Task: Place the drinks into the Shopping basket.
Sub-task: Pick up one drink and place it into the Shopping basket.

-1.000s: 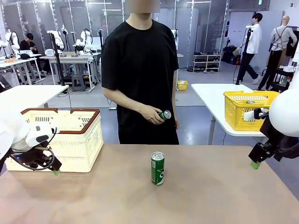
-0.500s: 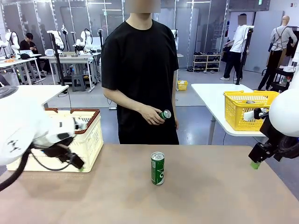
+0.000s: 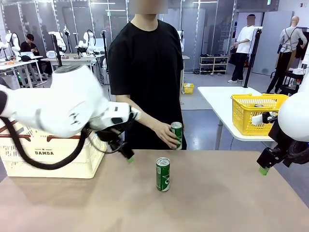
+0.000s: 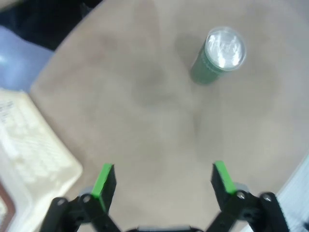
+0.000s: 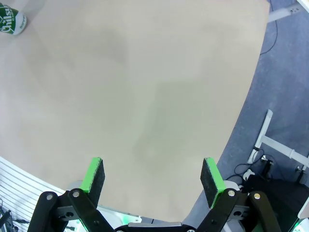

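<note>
Green can (image 3: pixel 162 174) upright near left claw (image 4: pixel 162 175)

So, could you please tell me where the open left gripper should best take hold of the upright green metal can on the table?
Probably its straight round wall, about mid-height, one pad on each side, coming in from the robot's left. The green metal can stands upright and alone on the brown table, and the left gripper hangs open on that side.
</note>
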Controlling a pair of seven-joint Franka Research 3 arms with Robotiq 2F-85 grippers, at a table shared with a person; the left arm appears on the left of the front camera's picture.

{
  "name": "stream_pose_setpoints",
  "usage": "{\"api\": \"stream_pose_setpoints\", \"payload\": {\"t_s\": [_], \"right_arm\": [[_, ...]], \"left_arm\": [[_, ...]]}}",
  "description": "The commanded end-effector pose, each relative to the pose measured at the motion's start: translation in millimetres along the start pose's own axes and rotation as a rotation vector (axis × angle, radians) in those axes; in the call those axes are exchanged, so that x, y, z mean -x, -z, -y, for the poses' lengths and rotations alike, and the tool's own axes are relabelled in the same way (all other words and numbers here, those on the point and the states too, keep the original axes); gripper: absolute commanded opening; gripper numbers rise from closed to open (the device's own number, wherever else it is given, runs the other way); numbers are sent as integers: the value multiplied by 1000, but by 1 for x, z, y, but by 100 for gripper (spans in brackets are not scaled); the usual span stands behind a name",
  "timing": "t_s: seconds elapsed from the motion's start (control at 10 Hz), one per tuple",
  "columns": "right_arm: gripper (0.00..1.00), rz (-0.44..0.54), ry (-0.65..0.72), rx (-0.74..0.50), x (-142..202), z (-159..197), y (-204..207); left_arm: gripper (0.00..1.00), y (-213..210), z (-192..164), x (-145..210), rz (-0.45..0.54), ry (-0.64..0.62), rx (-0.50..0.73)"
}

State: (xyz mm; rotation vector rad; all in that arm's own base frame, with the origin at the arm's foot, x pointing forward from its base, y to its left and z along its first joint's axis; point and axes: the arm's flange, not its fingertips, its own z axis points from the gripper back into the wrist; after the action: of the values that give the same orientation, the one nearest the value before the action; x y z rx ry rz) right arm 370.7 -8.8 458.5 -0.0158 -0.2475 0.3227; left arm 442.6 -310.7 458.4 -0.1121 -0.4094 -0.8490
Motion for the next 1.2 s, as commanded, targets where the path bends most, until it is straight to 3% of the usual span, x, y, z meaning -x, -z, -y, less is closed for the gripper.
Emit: {"api": "stream_pose_setpoints", "payload": {"t_s": [0.0,0.3,0.7,0.9,1.0,1.1], "right_arm": [[100,-1,-14,-2,2,1,-2],[100,-1,-14,-2,2,1,-2],[100,-1,-14,-2,2,1,-2],[100,-1,-14,-2,2,1,-2],[100,-1,-14,-2,2,1,-2],[100,-1,-14,-2,2,1,-2]], "left_arm": [[100,8,6,-52,-33,81,3],[100,21,47,-99,-84,180,71],[100,40,65,-116,-131,235,92],[100,35,66,-104,-179,259,83],[100,24,69,-85,-191,250,42],[100,9,71,-53,-193,278,106]]}}
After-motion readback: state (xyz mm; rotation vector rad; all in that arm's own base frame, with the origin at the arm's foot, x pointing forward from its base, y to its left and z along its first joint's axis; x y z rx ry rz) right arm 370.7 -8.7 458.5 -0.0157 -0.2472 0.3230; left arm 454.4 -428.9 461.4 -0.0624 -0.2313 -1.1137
